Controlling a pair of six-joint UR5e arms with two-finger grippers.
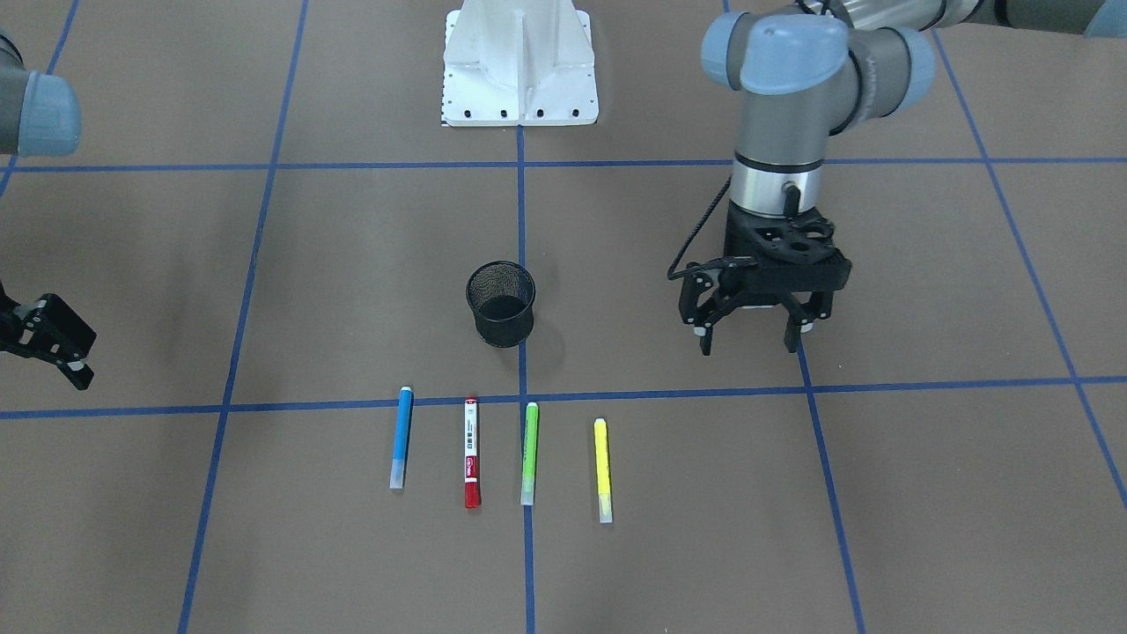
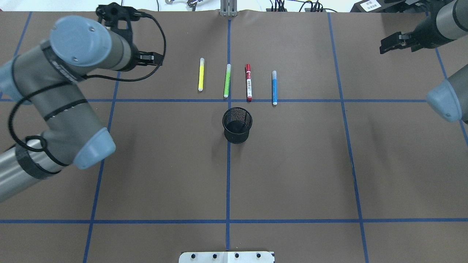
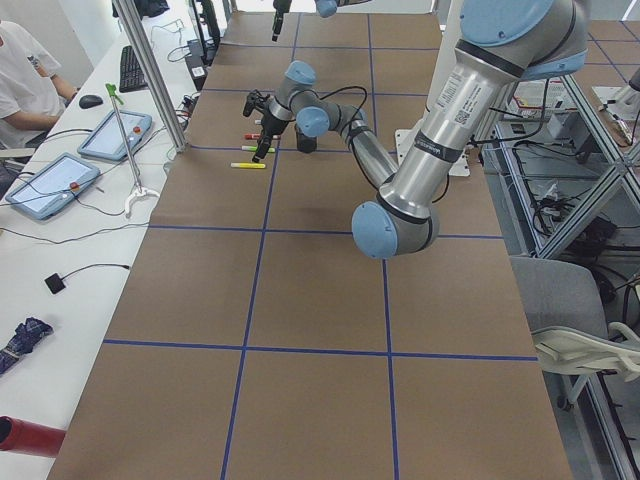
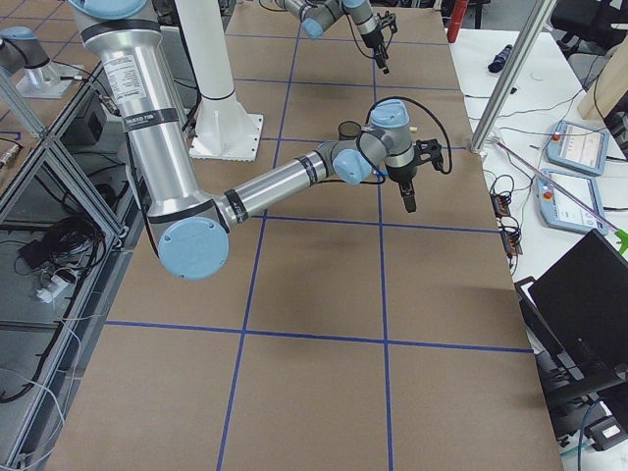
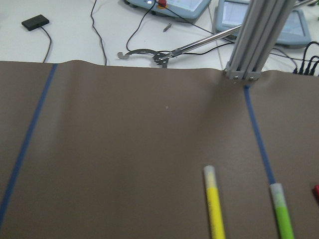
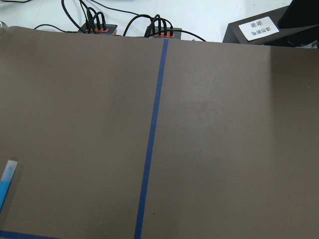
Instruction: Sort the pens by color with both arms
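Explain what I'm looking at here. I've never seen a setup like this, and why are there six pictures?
This is one robot with two arms, each ending in a two-finger gripper, at a brown table marked with blue tape. All six pictures show the same moment. One camera faces the robot from across the table, so left and right are swapped there. One looks over its shoulders, two stand at the table's ends, and one rides on each wrist.

Four pens lie in a row, apart from each other: a blue pen, a red-capped white pen, a green pen and a yellow pen. A black mesh cup stands between them and the robot's white base.

The left gripper hangs open off the yellow end of the row. The right gripper, far off the blue end, also looks open. Neither holds anything.
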